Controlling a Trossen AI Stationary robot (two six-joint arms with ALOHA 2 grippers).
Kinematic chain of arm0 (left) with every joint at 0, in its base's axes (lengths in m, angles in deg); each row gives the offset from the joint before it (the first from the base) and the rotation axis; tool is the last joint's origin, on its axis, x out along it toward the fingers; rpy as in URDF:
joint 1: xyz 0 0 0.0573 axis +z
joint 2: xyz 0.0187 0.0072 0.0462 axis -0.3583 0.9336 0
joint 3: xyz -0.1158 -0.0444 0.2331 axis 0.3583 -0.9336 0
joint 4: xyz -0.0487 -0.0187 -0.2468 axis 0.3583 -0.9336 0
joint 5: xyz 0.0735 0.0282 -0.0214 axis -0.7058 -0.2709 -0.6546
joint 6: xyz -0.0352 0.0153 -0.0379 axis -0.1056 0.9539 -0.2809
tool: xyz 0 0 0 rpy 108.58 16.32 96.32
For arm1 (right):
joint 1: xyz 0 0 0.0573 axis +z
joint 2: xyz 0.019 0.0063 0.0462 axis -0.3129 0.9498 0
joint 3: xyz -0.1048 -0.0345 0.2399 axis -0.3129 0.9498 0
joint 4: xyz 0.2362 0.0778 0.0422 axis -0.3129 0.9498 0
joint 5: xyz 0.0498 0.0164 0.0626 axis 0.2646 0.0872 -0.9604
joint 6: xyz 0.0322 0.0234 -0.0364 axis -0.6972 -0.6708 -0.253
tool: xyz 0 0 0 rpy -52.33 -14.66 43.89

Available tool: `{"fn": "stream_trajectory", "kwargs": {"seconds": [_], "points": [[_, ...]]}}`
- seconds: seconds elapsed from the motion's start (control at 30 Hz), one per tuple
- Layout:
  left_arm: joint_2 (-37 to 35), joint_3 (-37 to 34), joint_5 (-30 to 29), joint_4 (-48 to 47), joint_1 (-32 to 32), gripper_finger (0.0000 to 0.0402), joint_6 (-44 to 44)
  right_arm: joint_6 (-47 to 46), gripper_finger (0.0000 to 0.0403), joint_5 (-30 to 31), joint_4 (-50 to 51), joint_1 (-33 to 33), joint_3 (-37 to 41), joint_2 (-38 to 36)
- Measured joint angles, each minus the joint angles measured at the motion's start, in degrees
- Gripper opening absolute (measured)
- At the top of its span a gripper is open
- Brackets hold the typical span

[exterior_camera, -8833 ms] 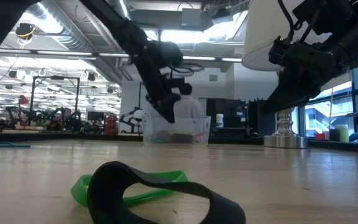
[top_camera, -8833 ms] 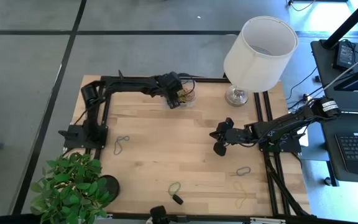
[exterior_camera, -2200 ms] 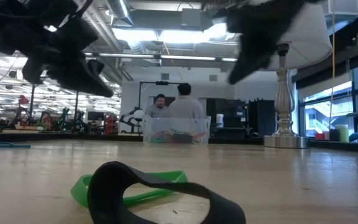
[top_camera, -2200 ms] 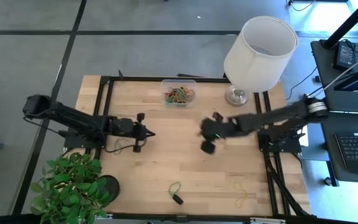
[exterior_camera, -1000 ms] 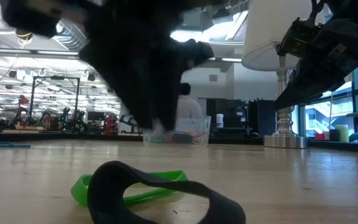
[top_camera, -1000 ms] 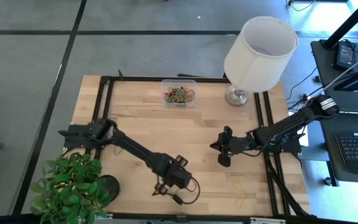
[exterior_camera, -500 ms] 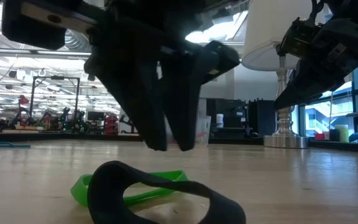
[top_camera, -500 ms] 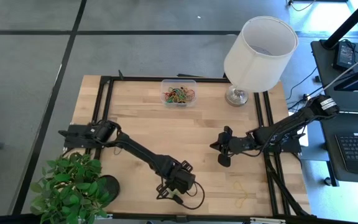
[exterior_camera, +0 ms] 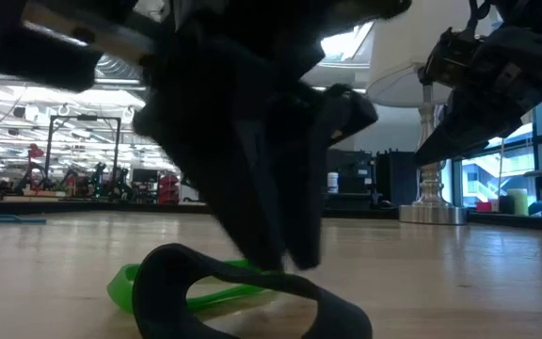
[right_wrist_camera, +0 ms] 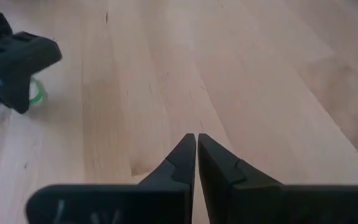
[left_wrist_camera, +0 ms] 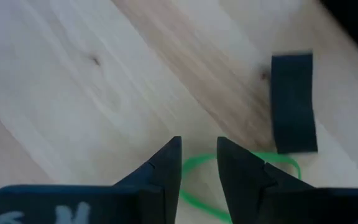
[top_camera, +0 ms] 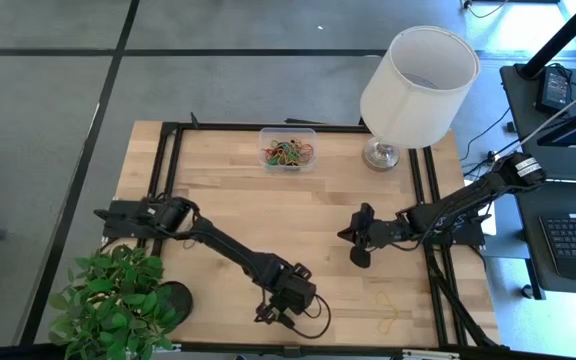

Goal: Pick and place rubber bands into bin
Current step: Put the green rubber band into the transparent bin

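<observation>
Green rubber band (left_wrist_camera: 253, 163) lies flat on the table (top_camera: 268, 215) near its front edge beside a black band (left_wrist_camera: 293, 102), so the left end effector (left_wrist_camera: 199, 163), fingers slightly apart, should straddle 1 strand before closing, while the right end effector (right_wrist_camera: 196, 155) waits, fingers together.

The green rubber band (exterior_camera: 196, 285) sits partly hidden behind the black band (exterior_camera: 243, 297) and the left gripper (exterior_camera: 280, 254), lower centre. Bin contents (top_camera: 288, 153), upper centre, too small to separate.
</observation>
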State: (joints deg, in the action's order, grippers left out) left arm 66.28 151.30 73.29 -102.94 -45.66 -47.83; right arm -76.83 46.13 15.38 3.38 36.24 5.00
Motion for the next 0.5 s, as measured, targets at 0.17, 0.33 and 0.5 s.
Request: {"fn": "stream_trajectory", "kwargs": {"seconds": [0.17,0.33,0.5], "points": [[0.08,-0.01,-0.33,-0.94,0.02,0.0061,0.34,-4.27,0.0023,0.01,0.00,1.08,-0.02,0.04],[0.09,-0.02,-3.93,-4.22,0.00,0.0031,0.10,-5.12,0.0023,0.01,-0.02,4.29,-0.02,0.07],[2.66,0.50,-7.19,-6.99,-0.15,0.0006,-0.98,-7.59,0.0024,0.01,-0.04,7.34,-0.02,0.09]]}}
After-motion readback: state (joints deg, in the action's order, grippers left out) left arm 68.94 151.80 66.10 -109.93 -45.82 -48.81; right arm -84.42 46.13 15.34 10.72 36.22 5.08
